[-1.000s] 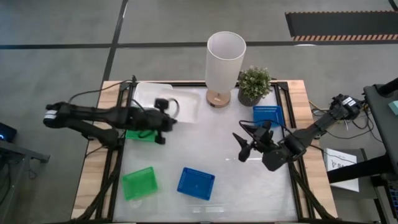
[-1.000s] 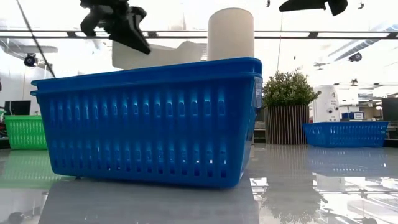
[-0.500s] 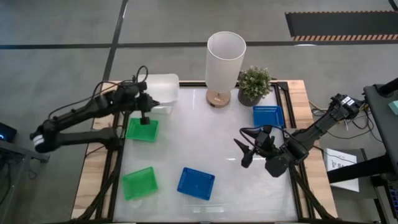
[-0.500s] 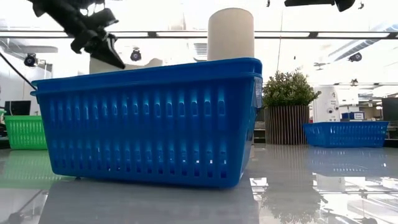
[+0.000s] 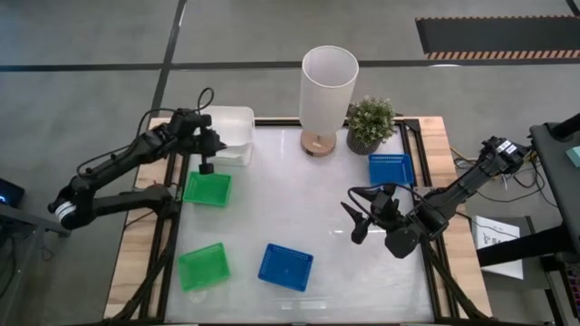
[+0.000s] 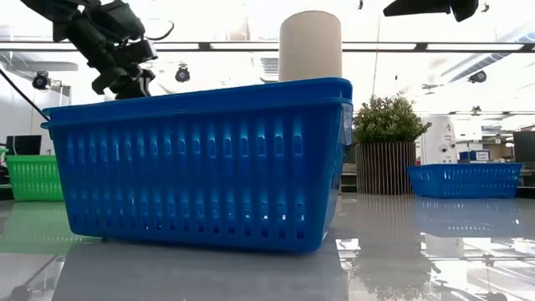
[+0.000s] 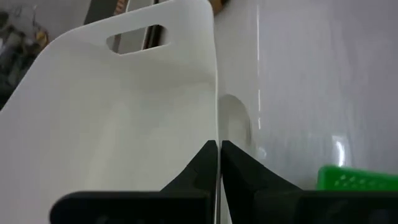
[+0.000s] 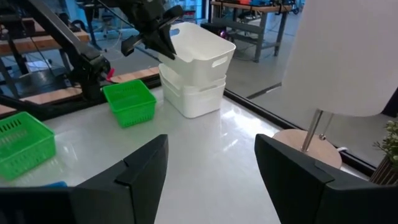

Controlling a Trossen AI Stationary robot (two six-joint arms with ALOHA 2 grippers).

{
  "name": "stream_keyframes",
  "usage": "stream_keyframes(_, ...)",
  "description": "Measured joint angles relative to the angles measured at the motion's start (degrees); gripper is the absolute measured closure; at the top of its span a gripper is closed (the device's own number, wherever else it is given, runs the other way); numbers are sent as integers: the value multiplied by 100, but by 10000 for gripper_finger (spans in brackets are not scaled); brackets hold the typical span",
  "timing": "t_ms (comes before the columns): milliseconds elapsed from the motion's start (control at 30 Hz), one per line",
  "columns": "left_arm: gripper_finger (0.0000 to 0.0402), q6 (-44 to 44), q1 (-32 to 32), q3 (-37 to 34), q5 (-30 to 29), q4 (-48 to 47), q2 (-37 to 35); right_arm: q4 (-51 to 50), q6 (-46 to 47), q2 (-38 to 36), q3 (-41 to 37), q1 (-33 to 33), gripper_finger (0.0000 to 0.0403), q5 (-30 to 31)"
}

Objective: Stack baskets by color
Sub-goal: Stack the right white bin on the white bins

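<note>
In the table's far left corner stand stacked white baskets [image 5: 231, 127]. My left gripper [image 5: 207, 147] is shut on the top white basket [image 8: 198, 51], which sits in the white one below it [image 8: 193, 93]. Two green baskets [image 5: 207, 188] [image 5: 203, 266] lie flat along the table's left side. One blue basket [image 5: 285, 266] lies near the front edge, and another [image 5: 391, 168] lies at the right, by the plant. My right gripper [image 5: 362, 217] hangs open above the table's right half, holding nothing. My left gripper pinches the top white basket's thin side wall at its rim [image 7: 216, 127], one finger on each face of the wall. The fingers [image 8: 163, 34] come slanting down from the table's left side. The basket is upright in the stack; I cannot tell whether it rests fully on the basket below.
A tall white cylinder lamp [image 5: 328, 95] and a potted plant [image 5: 370, 125] stand at the far edge. Bare tabletop [image 5: 290, 199] lies between the baskets. In the low view the front blue basket [image 6: 201, 167] blocks most of the table.
My left gripper has carried the white basket from above the table's left middle toward the far left corner and lowered it onto the white baskets there, staying shut on its wall. The right arm has moved only slightly.
</note>
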Motion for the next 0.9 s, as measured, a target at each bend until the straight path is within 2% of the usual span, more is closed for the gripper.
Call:
stream_keyframes(233, 401, 170, 17, -72, 12, -100, -151, -2, 9, 2, -11, 0, 170, 0)
stream_keyframes(433, 401, 231, 41, -94, -374, -139, -279, 0, 9, 2, -13, 0, 170, 0)
stream_keyframes(633, 401, 756, 161, -165, -318, -139, -186, 2, 11, 2, -16, 0, 170, 0)
stream_keyframes(733, 401, 736, 234, -166, -107, -128, -132, 2, 13, 2, -20, 0, 170, 0)
stream_keyframes(900, 401, 214, 236, -138, -8, -100, -177, 1, 13, 2, -31, 0, 170, 0)
